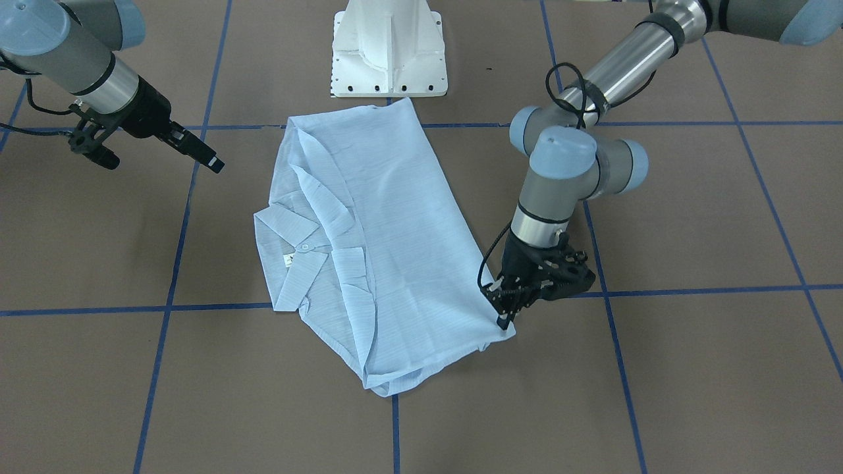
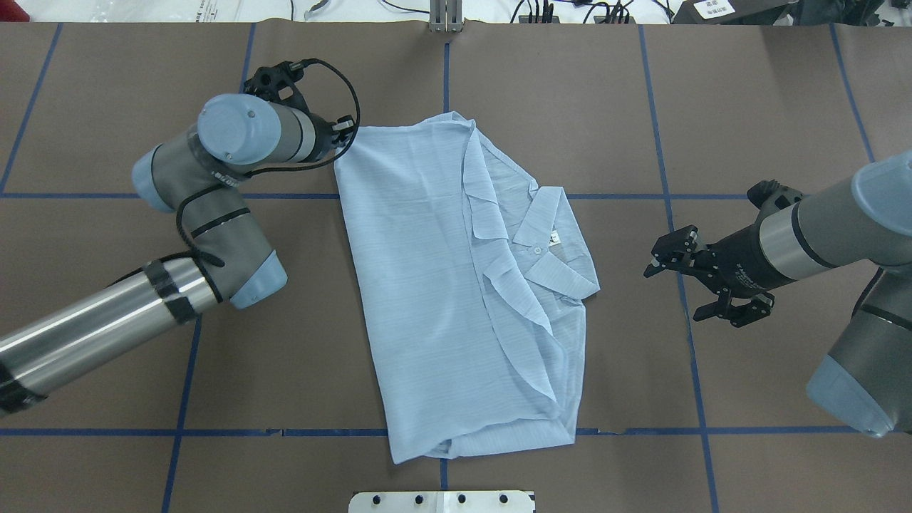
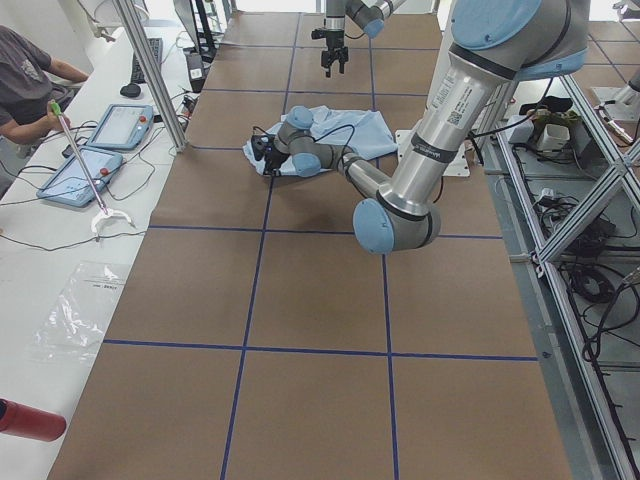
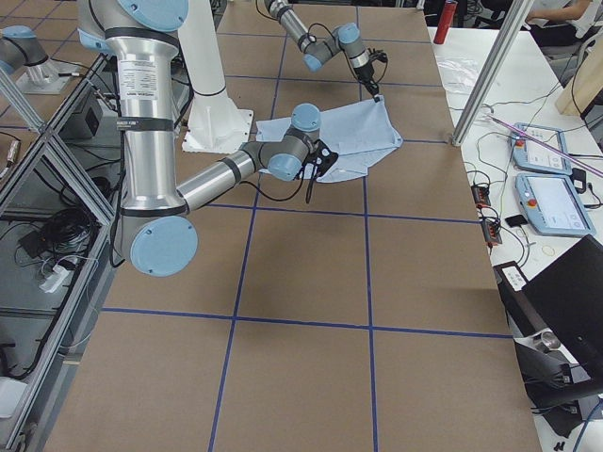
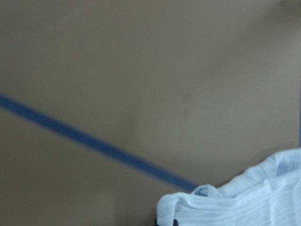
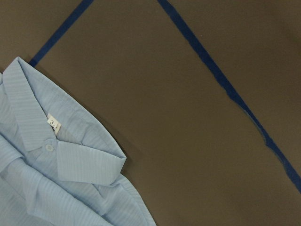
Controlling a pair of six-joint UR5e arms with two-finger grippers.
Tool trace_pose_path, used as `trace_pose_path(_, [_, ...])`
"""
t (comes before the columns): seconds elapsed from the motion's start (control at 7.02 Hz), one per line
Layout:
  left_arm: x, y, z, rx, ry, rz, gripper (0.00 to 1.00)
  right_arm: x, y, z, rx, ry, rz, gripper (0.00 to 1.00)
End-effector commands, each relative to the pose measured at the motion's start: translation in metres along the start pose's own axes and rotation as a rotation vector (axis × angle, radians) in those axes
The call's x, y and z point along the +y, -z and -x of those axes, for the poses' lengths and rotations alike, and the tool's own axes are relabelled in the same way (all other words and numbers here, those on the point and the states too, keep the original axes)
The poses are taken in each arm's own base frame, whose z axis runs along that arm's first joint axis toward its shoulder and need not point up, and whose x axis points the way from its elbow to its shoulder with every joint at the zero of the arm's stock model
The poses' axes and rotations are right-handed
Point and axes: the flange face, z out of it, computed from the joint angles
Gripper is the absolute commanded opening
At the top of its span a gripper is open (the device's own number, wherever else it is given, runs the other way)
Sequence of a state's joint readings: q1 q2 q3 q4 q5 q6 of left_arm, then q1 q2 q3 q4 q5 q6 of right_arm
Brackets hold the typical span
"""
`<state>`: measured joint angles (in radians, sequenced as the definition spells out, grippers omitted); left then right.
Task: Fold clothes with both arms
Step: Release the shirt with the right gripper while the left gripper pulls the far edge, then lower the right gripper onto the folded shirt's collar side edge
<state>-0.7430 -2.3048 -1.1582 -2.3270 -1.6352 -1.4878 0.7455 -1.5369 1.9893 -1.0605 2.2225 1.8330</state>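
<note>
The pale-blue striped shirt (image 2: 427, 285) lies on the brown table, folded lengthwise, with its collar (image 2: 541, 228) and a white button toward my right. It also shows in the front view (image 1: 388, 230). My left gripper (image 2: 347, 135) sits low at the shirt's far left corner, fingers down on it (image 1: 504, 318). In the left wrist view bunched cloth (image 5: 244, 197) sits right at the fingers, so it looks shut on that corner. My right gripper (image 2: 673, 291) is open and empty, hovering to the right of the collar, apart from the cloth. The right wrist view shows the collar (image 6: 33, 122).
The white pedestal base (image 1: 388, 52) stands at the shirt's near end. Blue tape lines (image 2: 677, 142) grid the brown table. An operators' bench with tablets (image 3: 100, 130) and a seated person (image 3: 25, 80) runs along the far side.
</note>
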Motion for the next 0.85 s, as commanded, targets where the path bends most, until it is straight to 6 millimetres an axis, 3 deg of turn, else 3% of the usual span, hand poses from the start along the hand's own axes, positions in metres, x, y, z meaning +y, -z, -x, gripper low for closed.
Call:
trace_pose_path(0.0, [-0.043, -0.023, -0.018, 0.02, -0.04, -0.043, 0.12, 0.008, -0.005, 0.025, -0.025, 0.026, 0.01, 1.0])
trace_pose_path(0.14, [-0.043, -0.019, -0.025, 0.035, -0.04, -0.04, 0.99, 0.026, -0.021, 0.055, -0.047, 0.065, 0.017, 1.0])
trace_pose_path(0.28, [-0.038, 0.007, -0.023, 0.088, -0.044, -0.042, 1.0, 0.051, -0.049, 0.089, -0.071, 0.112, -0.008, 1.0])
trace_pose_path(0.43, [-0.023, 0.047, 0.012, 0.139, -0.054, 0.004, 1.0, 0.087, -0.073, 0.109, -0.119, 0.168, -0.092, 1.0])
trace_pose_path(0.57, [-0.01, 0.074, 0.04, 0.17, -0.069, 0.104, 1.0, 0.119, -0.101, 0.105, -0.149, 0.21, -0.202, 1.0])
trace_pose_path(0.71, [-0.008, 0.091, 0.054, 0.183, -0.072, 0.108, 1.0, 0.144, -0.12, 0.11, -0.089, 0.258, -0.251, 1.0])
